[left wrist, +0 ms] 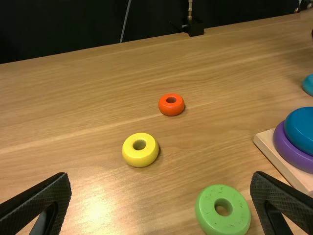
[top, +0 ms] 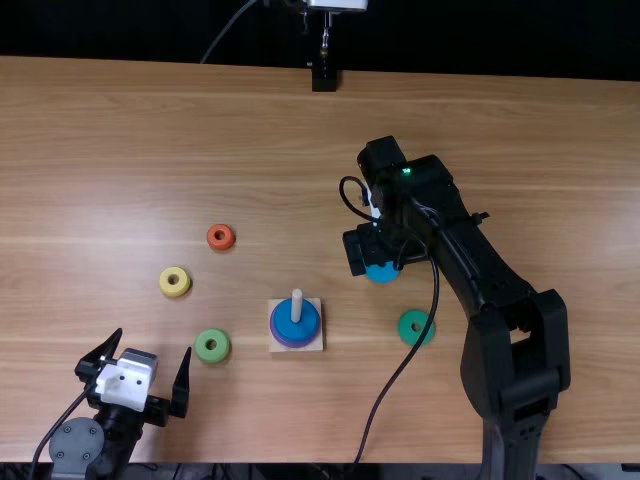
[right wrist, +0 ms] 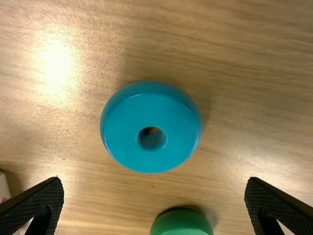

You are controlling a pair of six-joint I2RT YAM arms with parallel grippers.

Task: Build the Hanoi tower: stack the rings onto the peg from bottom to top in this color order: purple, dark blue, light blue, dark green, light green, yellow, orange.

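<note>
Hovering right claw [top: 366, 208], fingers [right wrist: 44, 198] apart

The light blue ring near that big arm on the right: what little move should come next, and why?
Probably the right gripper should ease down around the light blue ring and close on it. Its fingers stand open, the ring lies loose on the table, and purple with dark blue above it is already on the peg, so light blue is next.

In the top view, the right arm [top: 480, 260] partly hides the light blue ring [top: 382, 274].
</note>
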